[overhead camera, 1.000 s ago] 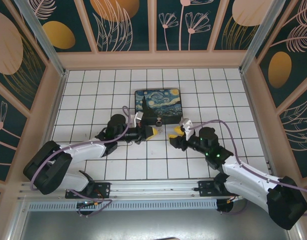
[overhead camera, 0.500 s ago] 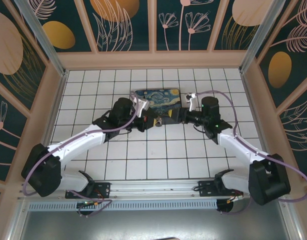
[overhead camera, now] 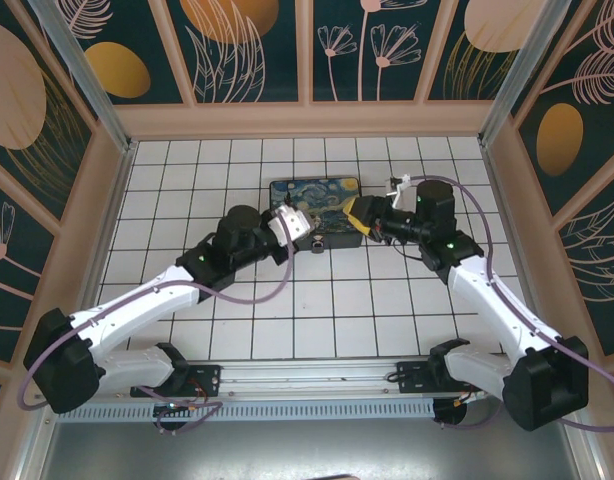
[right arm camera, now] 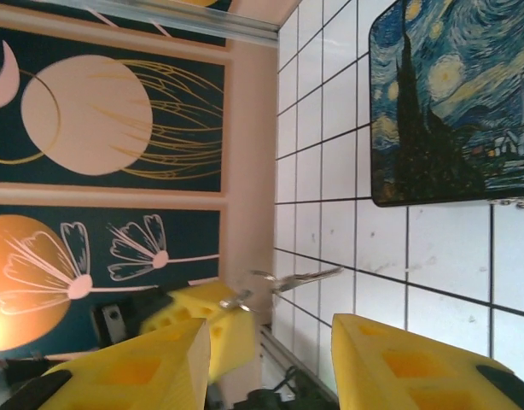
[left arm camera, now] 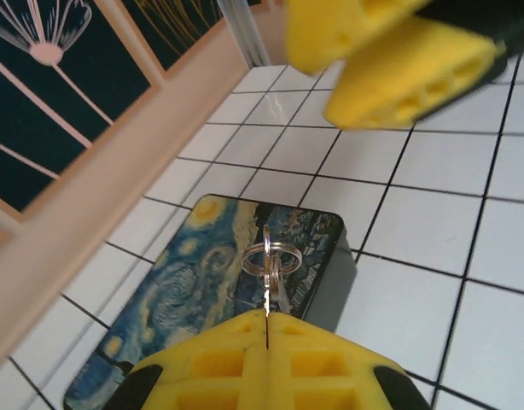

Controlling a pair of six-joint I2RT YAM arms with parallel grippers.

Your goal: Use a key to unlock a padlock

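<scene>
Over the white tiled table [overhead camera: 287, 320], I see my left gripper [left arm camera: 267, 323] clamping the key [left arm camera: 268, 286] above the painted box [left arm camera: 202, 282], the padlock [overhead camera: 318, 243] at the box's near edge, and my right gripper [right arm camera: 270, 337] spread wide and empty, facing the key.

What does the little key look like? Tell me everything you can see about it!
The key is a thin, silvery-grey sliver of metal, seen edge-on from the left wrist. It sticks straight out from the left gripper, whose yellow fingers are shut on one end and hide it. Small shiny wire rings sit at its free end. It touches only those fingers and rings. The Starry Night box lies behind it in that view. Its teeth are too small to make out.
</scene>
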